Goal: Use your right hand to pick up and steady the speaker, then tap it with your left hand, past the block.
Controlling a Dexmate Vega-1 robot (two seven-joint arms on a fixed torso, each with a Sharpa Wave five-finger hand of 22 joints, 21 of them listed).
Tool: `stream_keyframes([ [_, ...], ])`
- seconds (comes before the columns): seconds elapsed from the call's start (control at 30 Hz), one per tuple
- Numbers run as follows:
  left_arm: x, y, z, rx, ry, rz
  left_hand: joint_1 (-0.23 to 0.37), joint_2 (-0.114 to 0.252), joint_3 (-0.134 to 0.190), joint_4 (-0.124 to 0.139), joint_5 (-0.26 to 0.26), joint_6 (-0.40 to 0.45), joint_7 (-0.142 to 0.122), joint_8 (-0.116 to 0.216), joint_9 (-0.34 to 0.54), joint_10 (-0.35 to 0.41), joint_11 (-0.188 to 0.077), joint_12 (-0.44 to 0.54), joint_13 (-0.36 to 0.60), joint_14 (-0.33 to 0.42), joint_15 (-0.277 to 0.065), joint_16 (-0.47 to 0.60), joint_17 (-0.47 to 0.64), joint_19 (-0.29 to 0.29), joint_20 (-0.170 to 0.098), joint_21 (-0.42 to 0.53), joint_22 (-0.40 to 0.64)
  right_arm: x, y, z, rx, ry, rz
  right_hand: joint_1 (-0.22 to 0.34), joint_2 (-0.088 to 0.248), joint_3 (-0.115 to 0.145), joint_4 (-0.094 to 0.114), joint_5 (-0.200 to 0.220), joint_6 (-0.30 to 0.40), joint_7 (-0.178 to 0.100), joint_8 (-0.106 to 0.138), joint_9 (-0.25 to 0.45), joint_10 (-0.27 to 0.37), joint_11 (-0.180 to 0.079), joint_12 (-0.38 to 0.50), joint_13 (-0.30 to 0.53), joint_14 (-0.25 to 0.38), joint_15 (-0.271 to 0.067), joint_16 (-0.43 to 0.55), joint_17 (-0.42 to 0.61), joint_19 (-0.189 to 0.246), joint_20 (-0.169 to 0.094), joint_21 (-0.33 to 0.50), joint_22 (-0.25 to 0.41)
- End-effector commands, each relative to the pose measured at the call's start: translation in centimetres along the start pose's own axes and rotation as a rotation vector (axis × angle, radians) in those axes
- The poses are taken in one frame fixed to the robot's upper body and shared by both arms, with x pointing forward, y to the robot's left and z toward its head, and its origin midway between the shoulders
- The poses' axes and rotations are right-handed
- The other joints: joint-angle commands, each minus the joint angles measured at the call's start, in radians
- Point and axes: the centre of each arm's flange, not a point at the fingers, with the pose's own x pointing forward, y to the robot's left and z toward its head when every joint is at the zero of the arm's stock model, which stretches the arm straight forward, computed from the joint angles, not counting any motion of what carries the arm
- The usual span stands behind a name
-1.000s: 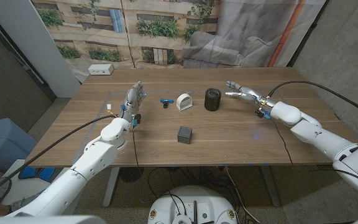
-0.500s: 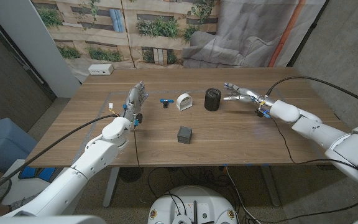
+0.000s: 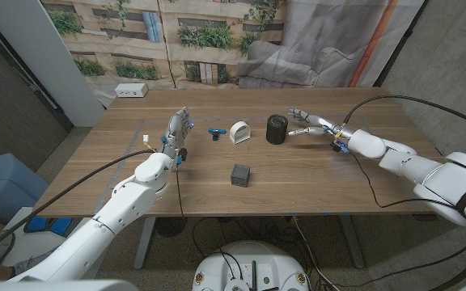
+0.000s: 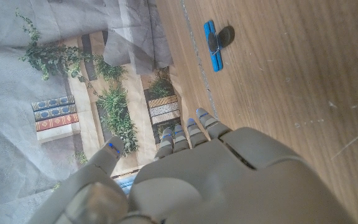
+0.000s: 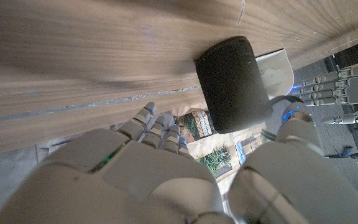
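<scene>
Head view: right hand (image 3: 307, 122), fingers apart, has closed in on speaker (image 3: 277, 128); grasp imminent, left hand (image 3: 176, 129) waiting, open.

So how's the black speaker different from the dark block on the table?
The speaker is a rounded upright cylinder and nearly black; the block is a squat, grey cube. The speaker looks bigger and taller than the block. The speaker stands right beside the open right hand; the block sits alone, nearer the table's front edge. Both stand on the wooden table, unheld.

On the table (image 3: 314, 174), the speaker (image 3: 277, 129) stands just left of the right hand (image 3: 307, 123). The block (image 3: 240, 175) lies nearer the robot, between both hands; the left hand (image 3: 176, 129) is far left.
</scene>
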Motion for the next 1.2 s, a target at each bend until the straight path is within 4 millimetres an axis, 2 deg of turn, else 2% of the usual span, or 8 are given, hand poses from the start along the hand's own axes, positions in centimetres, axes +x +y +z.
stream_keyframes([
  [0.03,-0.5,-0.6,-0.1,0.014,0.022,0.004,-0.010,0.067,-0.001,0.007,0.004,0.000,0.003,-0.003,0.004,0.012,-0.002,-0.001,0.006,0.011,0.000,0.005,0.003,0.010,-0.051,0.003,0.005,1.0,0.3,-0.1,-0.042,0.028,0.035,0.023,-0.005,-0.010,-0.001,0.004,-0.042,-0.014,0.009,0.003,0.012,-0.005,0.009,0.002,-0.002,-0.043,-0.003,0.001,0.004,-0.038,0.002,0.002],
  [0.23,-0.7,-0.7,-0.1,0.019,0.029,0.004,-0.010,0.067,-0.002,0.009,0.004,-0.002,0.004,-0.004,0.004,0.016,-0.001,-0.001,0.006,0.014,0.001,0.006,0.003,0.010,-0.052,0.002,0.005,1.3,0.5,0.2,-0.033,0.020,0.038,0.038,-0.008,-0.025,0.002,0.003,-0.043,-0.020,0.008,0.003,0.007,-0.005,0.005,0.003,-0.013,-0.043,-0.008,0.002,0.004,-0.042,0.000,0.002],
  [0.63,-1.6,-0.9,-0.3,0.021,0.046,0.011,-0.010,0.066,-0.004,0.015,0.006,-0.003,0.002,-0.004,0.004,0.046,0.008,0.006,0.006,0.043,0.005,0.009,0.002,0.017,-0.052,0.001,0.005,2.4,1.4,0.8,-0.046,0.019,0.062,0.061,-0.007,-0.053,0.006,0.001,-0.045,-0.011,0.007,0.004,0.006,-0.002,0.003,0.004,-0.008,-0.040,-0.006,0.003,0.008,0.001,0.001,0.004],
  [1.2,-1.6,-1.0,-0.6,0.017,0.055,0.008,-0.009,0.066,-0.005,0.018,0.006,0.000,0.006,-0.003,0.004,0.055,0.006,0.006,0.006,0.051,0.005,0.008,0.001,0.019,-0.052,0.000,0.004,3.4,2.7,1.0,-0.021,0.039,0.050,0.095,-0.001,-0.085,0.010,0.003,-0.023,-0.023,0.017,0.006,0.031,-0.002,0.009,0.007,0.016,-0.046,0.000,0.003,0.006,0.003,0.000,0.005],
])
